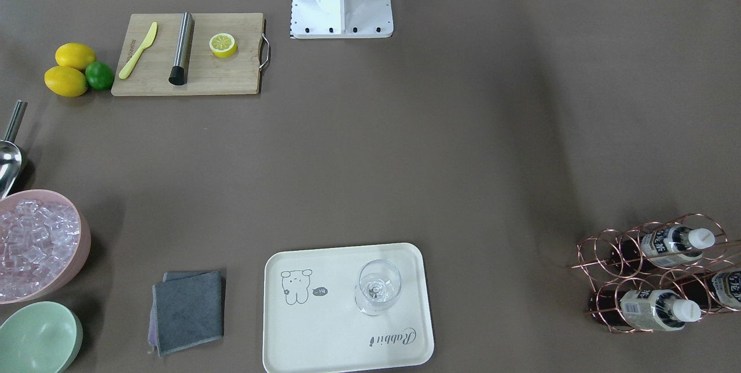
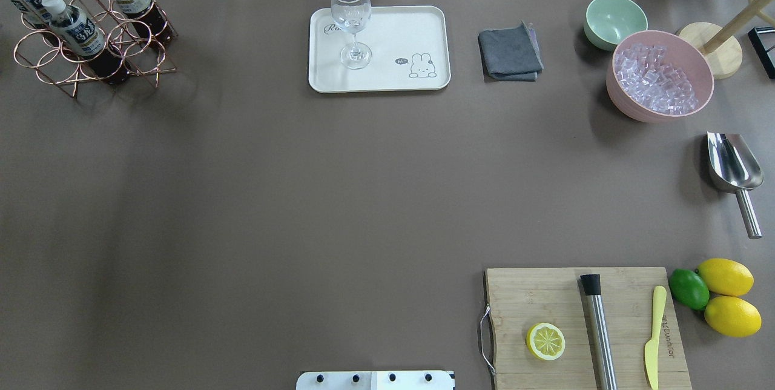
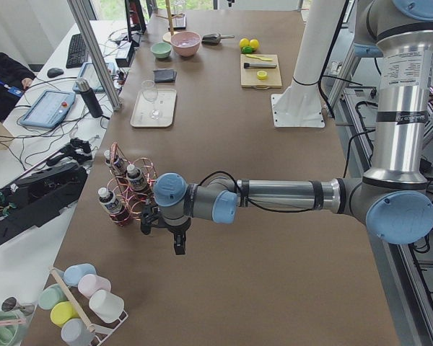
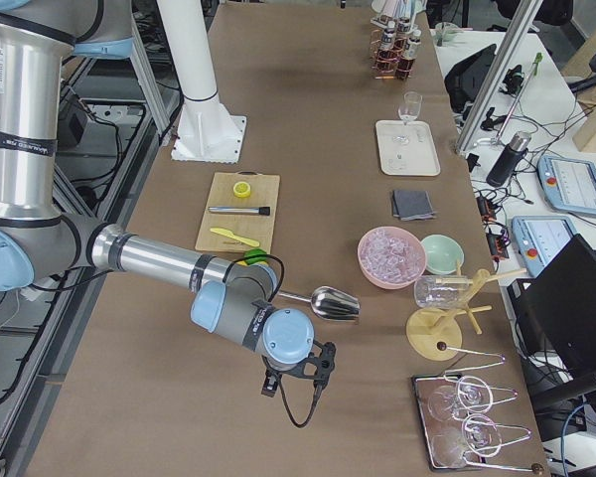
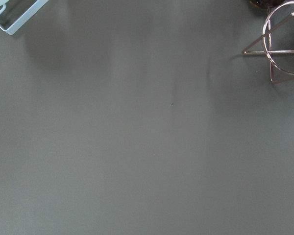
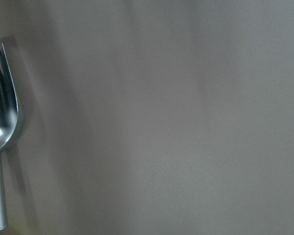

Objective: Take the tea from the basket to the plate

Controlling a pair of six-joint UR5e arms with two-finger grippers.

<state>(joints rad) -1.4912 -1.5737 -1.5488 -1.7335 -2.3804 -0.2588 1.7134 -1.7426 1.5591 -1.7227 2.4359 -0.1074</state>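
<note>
Three tea bottles [image 2: 75,26] with white caps sit in the copper wire basket [image 2: 91,60] at the table's far left; they also show in the front view [image 1: 657,309]. The cream plate [image 2: 393,36] lies at the far middle, and a wine glass [image 2: 351,14] stands on it. My left gripper [image 3: 179,244] hangs over bare table beside the basket [image 3: 130,191], apart from it. My right gripper [image 4: 298,376] hangs near the metal scoop [image 4: 333,303]. I cannot tell whether either is open or shut. A basket corner [image 5: 279,49] shows in the left wrist view.
A grey cloth [image 2: 510,54], a mint bowl [image 2: 613,17] and a pink bowl of ice [image 2: 660,75] stand right of the plate. A metal scoop [image 2: 732,166], lemons and a lime [image 2: 723,293], and a cutting board [image 2: 581,323] with a knife, muddler and lemon half are on the right.
</note>
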